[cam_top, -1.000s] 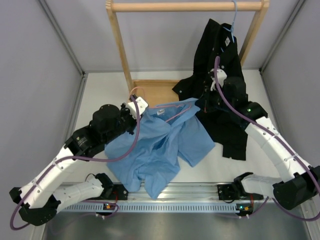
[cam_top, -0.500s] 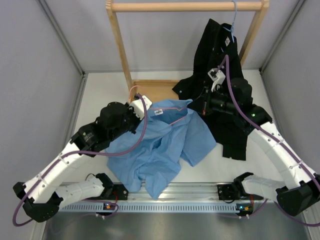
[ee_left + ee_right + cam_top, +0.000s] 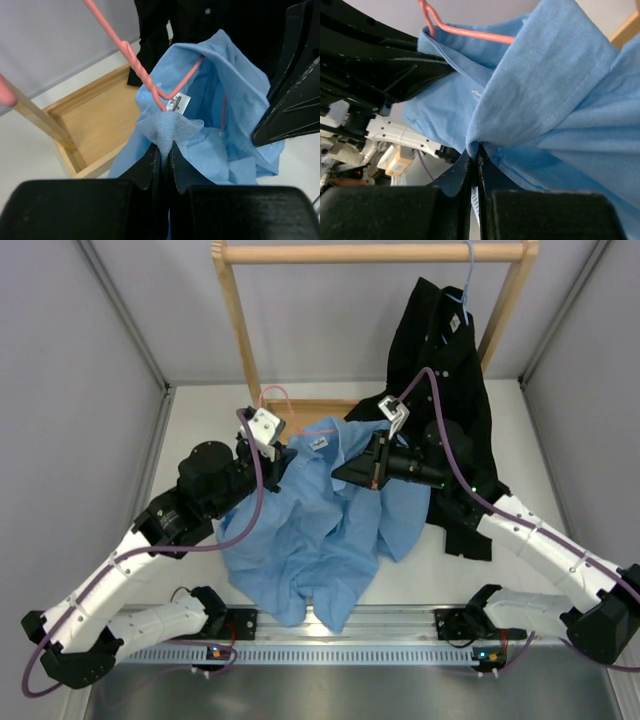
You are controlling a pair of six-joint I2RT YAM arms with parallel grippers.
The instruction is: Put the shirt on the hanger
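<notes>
Left wrist, left gripper and right gripper pinching shirt, hanger partly inside it

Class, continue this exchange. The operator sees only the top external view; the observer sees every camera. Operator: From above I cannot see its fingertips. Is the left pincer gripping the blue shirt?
Observer: Yes. The left wrist view shows the left pincer shut on a fold of the shirt, just below the white neck label.
Operator: And the pink hanger?
Observer: The hanger enters the collar opening, its wire bending beside that label.
Operator: The right pincer?
Observer: The right wrist view shows the right pincer shut on a bunched fold of the shirt.
</notes>
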